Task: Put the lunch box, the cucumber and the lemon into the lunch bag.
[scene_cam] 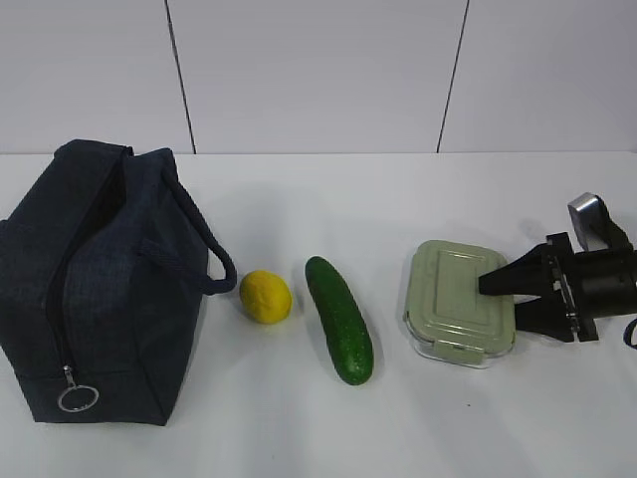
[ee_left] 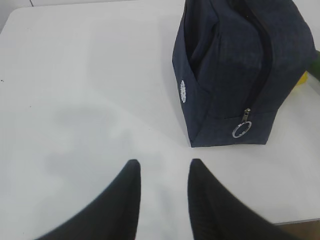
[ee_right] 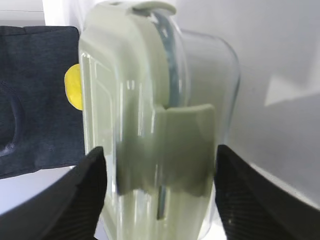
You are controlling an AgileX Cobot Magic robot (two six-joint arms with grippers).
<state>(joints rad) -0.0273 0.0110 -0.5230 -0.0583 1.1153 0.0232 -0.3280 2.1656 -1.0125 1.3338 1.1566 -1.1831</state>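
The right gripper (scene_cam: 510, 299) is matte black, with two tapered wedge-shaped fingers on a boxy black body; a rounded silver-grey metal block (scene_cam: 589, 219) sits above it. The left gripper (ee_left: 164, 197) has two dark fingers with finely ribbed faces narrowing to rounded tips

left gripper (ee_left: 162, 192): well above table, fingers parted, nothing between | right gripper (scene_cam: 506, 299): level, reaching in from the right, jaws spread wide

In the right wrist view the lunch box (ee_right: 150, 125) hides most of the lemon (ee_right: 73, 86) and blurs near the lens.
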